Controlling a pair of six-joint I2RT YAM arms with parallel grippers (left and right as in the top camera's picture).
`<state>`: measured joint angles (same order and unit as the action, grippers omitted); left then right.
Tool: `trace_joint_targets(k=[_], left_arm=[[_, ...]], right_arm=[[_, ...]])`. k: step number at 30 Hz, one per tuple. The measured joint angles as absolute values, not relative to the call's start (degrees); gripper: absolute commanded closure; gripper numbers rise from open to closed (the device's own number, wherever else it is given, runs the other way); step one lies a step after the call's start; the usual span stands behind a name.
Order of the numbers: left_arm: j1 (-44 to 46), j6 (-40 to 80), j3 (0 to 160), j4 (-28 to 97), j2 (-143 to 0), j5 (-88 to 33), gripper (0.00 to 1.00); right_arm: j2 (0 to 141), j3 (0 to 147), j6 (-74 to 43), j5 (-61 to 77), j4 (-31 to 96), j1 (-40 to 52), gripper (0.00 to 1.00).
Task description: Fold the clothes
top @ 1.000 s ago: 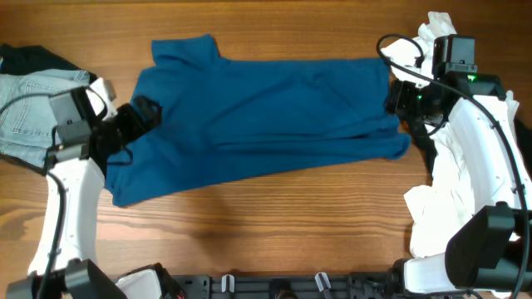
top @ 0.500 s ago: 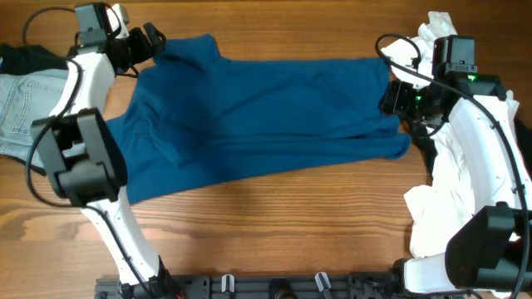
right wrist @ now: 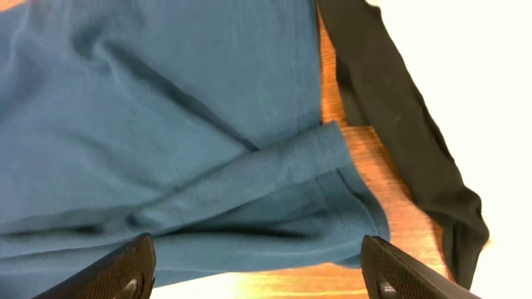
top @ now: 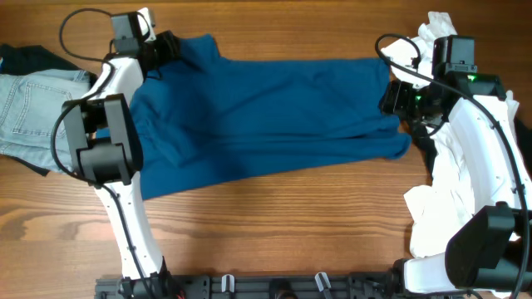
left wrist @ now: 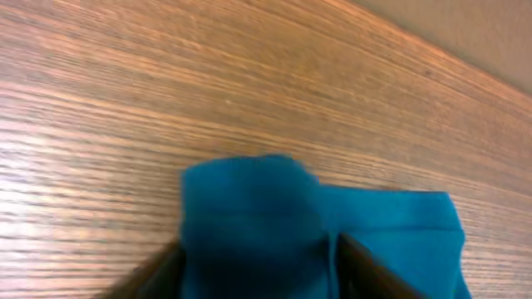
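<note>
The clothes (top: 266, 116), a dark teal-blue shirt, lie spread across the middle of the wooden table. My left gripper (top: 162, 46) is at the shirt's far-left corner. In the left wrist view its jaws (left wrist: 258, 262) stand on either side of a raised bunch of the teal fabric (left wrist: 249, 208), which fills the gap between them. My right gripper (top: 391, 100) hovers over the shirt's right edge. In the right wrist view it (right wrist: 258, 266) is open wide above the folded hem (right wrist: 274, 216), holding nothing.
Light-blue denim shorts (top: 25, 108) and a black garment (top: 25, 58) lie at the left edge. A heap of white clothes (top: 449, 183) sits at the right, with a black cloth (right wrist: 399, 124) beside the shirt's hem. Bare wood (top: 266, 224) runs along the front.
My left arm has swung from the shirt's lower-left side up to its far-left corner, and its jaws have narrowed onto the fabric. The right arm has stayed put.
</note>
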<state>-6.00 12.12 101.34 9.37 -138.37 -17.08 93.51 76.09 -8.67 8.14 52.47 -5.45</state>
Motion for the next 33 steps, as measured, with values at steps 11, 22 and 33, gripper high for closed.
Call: trace_joint_targets(k=[11, 22, 33], left_arm=[[-7.81, 13.85, 101.36, 20.93, -135.28, -16.97, 0.94], [-7.9, 14.04, 101.62, 38.48, -124.81, -16.97, 0.96], [-7.9, 14.04, 101.62, 42.02, -124.81, -16.99, 0.96]], right_arm=[[101.71, 78.35, -6.0, 9.45, 40.77, -5.45, 0.27], [125.16, 91.35, -6.0, 10.5, 24.6, -5.45, 0.29], [129.88, 91.46, -12.93, 10.22, 16.58, -4.27, 0.93]])
